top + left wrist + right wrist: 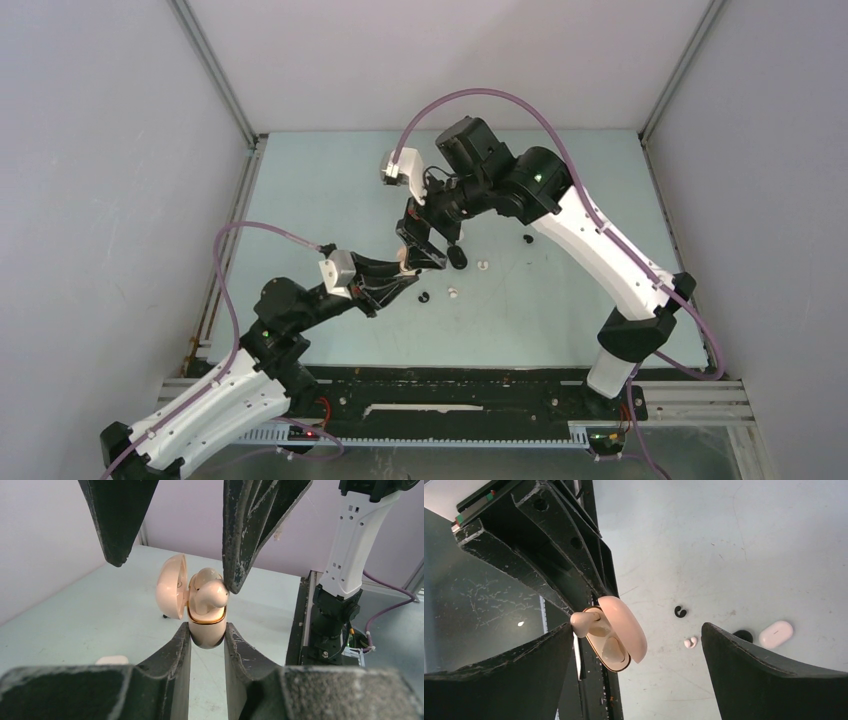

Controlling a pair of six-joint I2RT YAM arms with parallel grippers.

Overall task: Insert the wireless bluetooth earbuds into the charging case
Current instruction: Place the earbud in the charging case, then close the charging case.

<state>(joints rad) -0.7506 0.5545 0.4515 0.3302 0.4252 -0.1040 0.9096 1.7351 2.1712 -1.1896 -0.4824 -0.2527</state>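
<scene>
Over the tabletop (330, 180), the left tool (408, 264) is clenched on the lower half of the beige charging case (206, 636). The case is held off the surface with its lid swung open toward 9 o'clock in the left wrist view. A beige earbud (212, 592) sits only partway in its well, its rounded end jutting toward 3 o'clock. The right tool (636, 630) is spread wide and grasps nothing; one of its fingers (235, 555) touches the bud from 1 o'clock.

The step in hand looks like seating that bud. It probably goes best as a light, straight press down the well's axis with that fingertip, while the left tool holds the case rigid. A sideways nudge could pop the bud out or knock the lid shut.

In the top view the left arm reaches in low from 7 o'clock. The right arm arches over from 4 o'clock, wrist bent down, and meets the left tool near the centre. Loose buds, black (680, 611) and pale (690, 642), lie on the tabletop nearby.
</scene>
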